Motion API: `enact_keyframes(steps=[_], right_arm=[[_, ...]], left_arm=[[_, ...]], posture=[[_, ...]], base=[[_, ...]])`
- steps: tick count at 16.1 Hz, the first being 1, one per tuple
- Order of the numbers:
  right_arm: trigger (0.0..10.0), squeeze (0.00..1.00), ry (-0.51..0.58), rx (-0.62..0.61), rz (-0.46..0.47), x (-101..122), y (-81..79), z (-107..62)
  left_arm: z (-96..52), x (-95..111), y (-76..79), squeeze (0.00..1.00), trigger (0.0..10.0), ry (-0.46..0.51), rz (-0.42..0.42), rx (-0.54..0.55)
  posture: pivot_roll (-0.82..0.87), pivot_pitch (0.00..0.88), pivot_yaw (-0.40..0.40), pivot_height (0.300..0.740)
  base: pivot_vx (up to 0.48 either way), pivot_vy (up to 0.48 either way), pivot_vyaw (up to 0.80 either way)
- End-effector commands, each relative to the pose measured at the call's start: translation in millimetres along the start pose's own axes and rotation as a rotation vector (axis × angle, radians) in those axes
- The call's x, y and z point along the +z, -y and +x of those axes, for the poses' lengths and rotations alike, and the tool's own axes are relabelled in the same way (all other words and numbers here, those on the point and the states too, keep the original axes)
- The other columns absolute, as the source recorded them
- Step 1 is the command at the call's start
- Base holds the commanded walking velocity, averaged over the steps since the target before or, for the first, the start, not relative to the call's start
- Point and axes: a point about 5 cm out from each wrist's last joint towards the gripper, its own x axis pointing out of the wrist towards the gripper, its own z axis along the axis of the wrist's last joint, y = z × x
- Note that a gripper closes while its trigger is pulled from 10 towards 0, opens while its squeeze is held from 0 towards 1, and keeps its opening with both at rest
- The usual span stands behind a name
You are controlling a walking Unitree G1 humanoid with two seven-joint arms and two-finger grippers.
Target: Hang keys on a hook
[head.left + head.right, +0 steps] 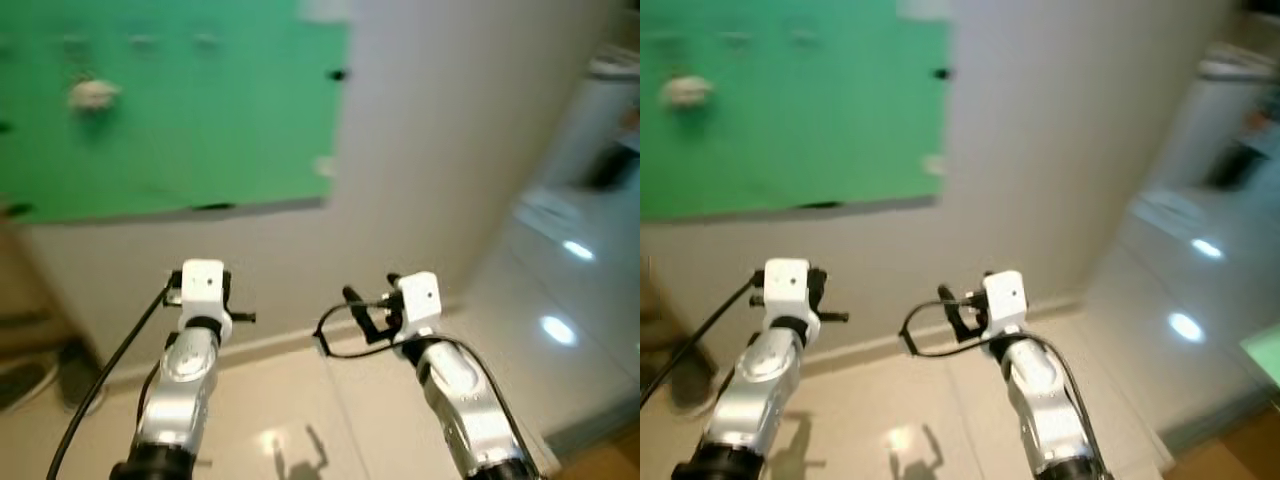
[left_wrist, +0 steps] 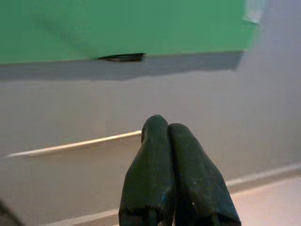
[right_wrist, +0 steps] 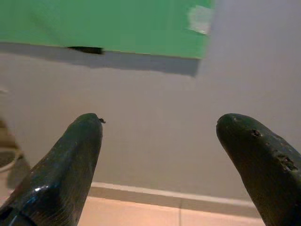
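Your left gripper (image 2: 168, 141): lower centre, jaws pressed together, nothing between them. Your right gripper (image 3: 160, 136): jaws spread wide, nothing held. Green board (image 1: 170, 110): upper left, on the wall (image 1: 450, 150). Keys: too blurred to locate.

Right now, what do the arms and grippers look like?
Two silver, rounded metal arms with white box-shaped wrist blocks. Black cables loop off each wrist. The left gripper and right gripper each have two long black fingers with rounded tips; the right fingers look scuffed.
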Motion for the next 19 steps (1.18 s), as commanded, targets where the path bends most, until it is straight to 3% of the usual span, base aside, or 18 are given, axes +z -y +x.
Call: enact_keyframes(steps=[1, 5, 8, 13, 14, 16, 17, 19], right_arm=[[10.0, 1.0, -0.002, -0.036, -0.012, -0.3, 12.1, -6.2], [10.0, 1.0, -0.006, -0.03, -0.011, -0.7, 13.2, -6.5], [10.0, 1.0, -0.022, -0.03, 0.026, -2.4, 15.4, -6.4], [10.0, 1.0, -0.045, -0.032, 0.059, -3.1, 23.0, -6.4], [10.0, 1.0, -0.045, -0.029, 0.064, -2.9, 23.4, -6.2], [10.0, 1.0, -0.045, -0.005, 0.064, -1.1, 23.2, -7.2], [10.0, 1.0, -0.045, -0.003, 0.064, -1.0, 23.4, -7.2], [10.0, 1.0, -0.045, 0.02, 0.063, -0.1, 21.4, -6.9]], left_arm=[[-1.3, 2.3, 18.2, 0.0, 10.0, 0.01, 0.023, -0.056], [-0.5, 1.4, 20.2, 0.0, 10.0, -0.008, 0.048, -0.05], [4.1, 4.1, 13.3, 0.0, 10.0, -0.013, 0.044, -0.03], [27.8, 24.8, -26.7, 0.0, 10.0, -0.007, 0.073, -0.009], [28.7, 25.4, -26.9, 0.0, 10.0, -0.009, 0.072, -0.015], [34.2, 34.4, -12.2, 0.0, 10.0, -0.021, 0.106, -0.269], [34.8, 36.0, -9.6, 0.0, 10.0, -0.024, 0.121, -0.317], [36.0, 56.5, -7.7, 0.0, 10.0, 0.004, 0.174, -0.525]], posture=[[-0.01, 0.0, -0.05, 0.74], [-0.01, 0.0, -0.047, 0.74], [-0.01, 0.0, -0.047, 0.74], [-0.02, 0.0, -0.045, 0.74], [-0.02, 0.0, -0.046, 0.74], [-0.02, 0.0, -0.055, 0.74], [-0.02, 0.0, -0.057, 0.74], [-0.03, 0.0, -0.056, 0.74]], base=[[0.0, -0.465, 0.49], [0.0, -0.458, 0.48], [0.184, -0.378, 0.49], [0.0, 0.0, 0.11], [0.0, 0.0, 0.0], [0.0, 0.0, 0.0], [0.0, 0.0, 0.0], [0.0, 0.0, 0.0]])
